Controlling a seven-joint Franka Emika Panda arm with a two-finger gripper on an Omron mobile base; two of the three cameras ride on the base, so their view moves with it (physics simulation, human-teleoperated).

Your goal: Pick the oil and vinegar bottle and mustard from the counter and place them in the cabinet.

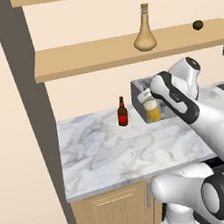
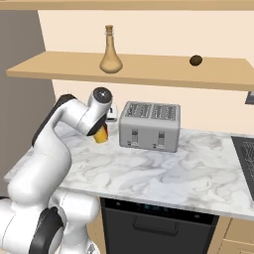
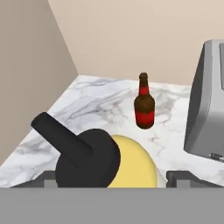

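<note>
Left base view: the oil and vinegar bottle (image 1: 143, 30), a tan corked flask, is recorded upright on the middle plank of the cabinet (image 1: 101, 55), with a small dark round item (image 1: 197, 24) further right on the same plank, well apart from it. The mustard (image 1: 153, 110), a yellow squeeze bottle, is seen at the tool (image 1: 148, 99), in front of the grey toaster (image 1: 142, 87) and over the counter (image 1: 119, 148); whether it rests on the marble or is lifted cannot be told. A small dark red bottle (image 1: 122, 112) is set upright on the marble just left of the mustard, apart from it. A panelled wood door (image 1: 116, 214) is noted under the counter edge. Right base view: the flask (image 2: 110, 51) is listed on the shelf plank (image 2: 149, 69), the dark round item (image 2: 196, 60) to its right. The mustard (image 2: 101, 134) is partly hidden behind the hand, left of the toaster (image 2: 150, 125) and near it; the tool (image 2: 105, 124) is mostly covered by the wrist. Hand view: the mustard (image 3: 131, 162) is seen from above with its dark nozzle cap, between the two fingertips (image 3: 186, 178) of the tool (image 3: 113, 180); the jaws stand at either side of the bottle, yet whether they pinch it cannot be told. The red bottle (image 3: 144, 103) is upright beyond it on the counter (image 3: 96, 100), the toaster (image 3: 208, 105) at the right.
</note>
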